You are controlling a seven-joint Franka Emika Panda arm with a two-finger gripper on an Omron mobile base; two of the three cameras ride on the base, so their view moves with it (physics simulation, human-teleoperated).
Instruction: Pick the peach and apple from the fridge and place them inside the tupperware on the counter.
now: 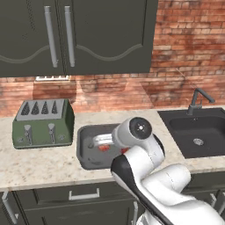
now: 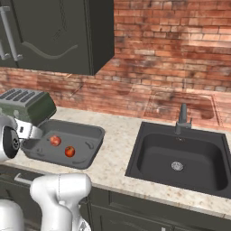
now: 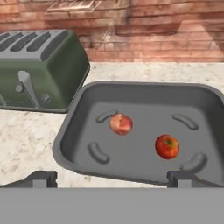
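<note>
The tupperware lies on the pale stone surface, just right of the green toaster and left of the black sink. Two fruits rest on its floor, apart from each other. In the hand view the paler, pink-orange one, probably the peach, lies near the middle; the redder apple lies to its right and nearer the camera. Neither touches the container's walls.

The pincer hangs above the near rim of the tupperware with its jaws spread wide and nothing between them. Its two dark fingertips rise at the bottom of the hand view, one at each side. In the left base view the white arm covers the right part of the container, and only a bit of red fruit shows beside the wrist.

Behind the surface runs a red brick wall. Dark cabinets with long grey handles hang above the toaster, and a faucet stands at the back of the sink.
</note>
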